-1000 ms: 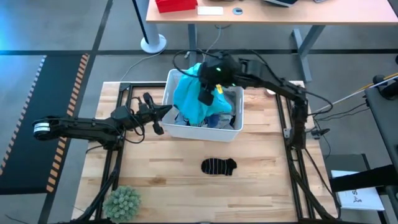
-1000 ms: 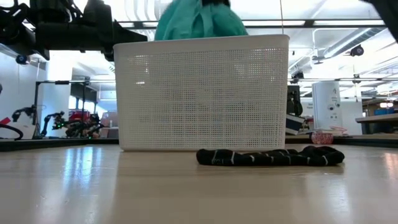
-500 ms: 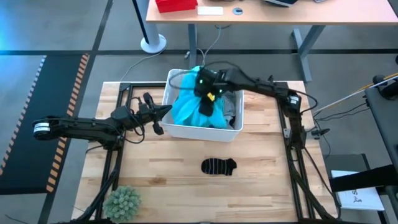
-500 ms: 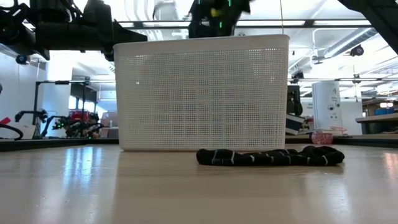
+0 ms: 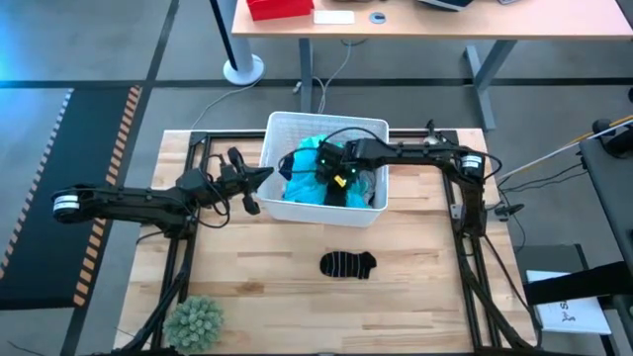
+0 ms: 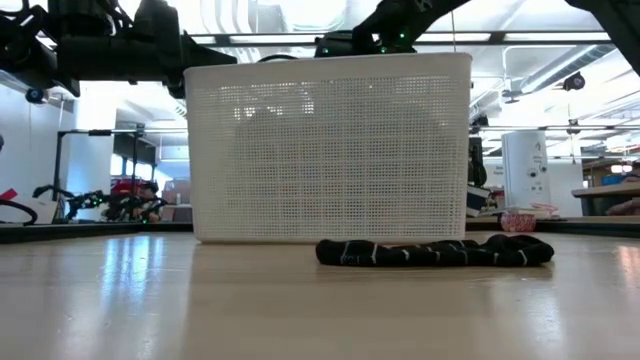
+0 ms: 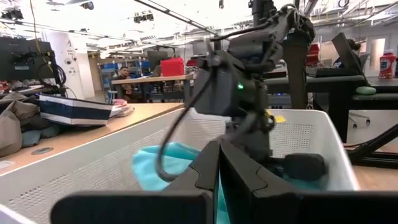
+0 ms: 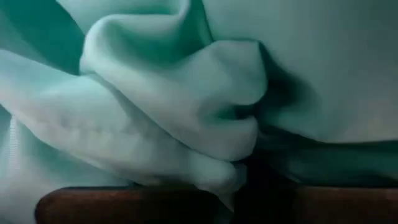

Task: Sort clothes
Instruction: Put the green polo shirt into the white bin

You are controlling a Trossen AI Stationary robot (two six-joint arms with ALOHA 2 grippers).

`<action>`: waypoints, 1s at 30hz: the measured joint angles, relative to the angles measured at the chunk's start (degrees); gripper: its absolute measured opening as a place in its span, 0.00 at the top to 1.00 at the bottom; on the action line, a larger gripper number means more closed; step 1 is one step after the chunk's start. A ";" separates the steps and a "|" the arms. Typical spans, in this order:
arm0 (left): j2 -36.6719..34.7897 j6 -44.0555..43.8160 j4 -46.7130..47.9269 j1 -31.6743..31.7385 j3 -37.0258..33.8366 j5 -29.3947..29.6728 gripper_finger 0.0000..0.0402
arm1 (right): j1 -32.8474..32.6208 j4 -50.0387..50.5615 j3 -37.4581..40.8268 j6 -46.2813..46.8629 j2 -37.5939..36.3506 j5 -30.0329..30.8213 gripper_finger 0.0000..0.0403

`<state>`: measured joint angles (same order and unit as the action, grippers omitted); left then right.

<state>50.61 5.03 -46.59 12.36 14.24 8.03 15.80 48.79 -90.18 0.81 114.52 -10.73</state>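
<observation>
Basket: white slotted basket point(image 5: 321, 210) stands at the far middle of the wooden table point(image 5: 415, 287); its near wall faces the open boards.
Free room: bare boards lie in front of the basket and to both its sides, out to the black frame rails at the table's edges; the green fuzzy ball point(image 5: 196, 320) sits well off toward the near left corner.
Sock: dark striped sock point(image 5: 348, 264) lies flat on the boards just in front of the basket, apart from its wall and from both grippers.
Turquoise garment: turquoise garment point(image 5: 307, 176) lies heaped inside the basket, left of centre, over other clothes.
Right gripper: right gripper point(image 5: 333, 178) is down inside the basket, against the turquoise garment; the right wrist view is filled with folded turquoise cloth pressed close; the fingers are shut.
Left gripper: left gripper point(image 5: 251, 188) hangs just outside the basket's left wall, its two fingers pressed together, empty.
</observation>
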 joint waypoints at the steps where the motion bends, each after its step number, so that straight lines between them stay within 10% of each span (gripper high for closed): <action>1: 0.00 0.00 0.00 0.00 0.00 0.00 1.00 | -0.44 0.27 0.10 0.07 0.01 -0.03 0.98; 7: 0.00 -0.04 -0.02 0.00 0.00 -0.11 1.00 | -2.19 0.67 -0.01 1.18 -0.15 0.09 0.92; 22: 0.00 -0.15 -0.01 0.02 -0.01 -0.14 1.00 | -7.69 9.70 -15.68 2.42 -11.93 5.34 0.32; 30: -0.02 -0.20 -0.01 0.02 -0.01 -0.11 1.00 | -6.70 16.76 -22.50 0.01 -13.00 12.35 0.38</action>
<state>50.59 4.83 -46.60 12.38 14.23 7.92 9.10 65.55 -112.68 0.82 101.52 1.62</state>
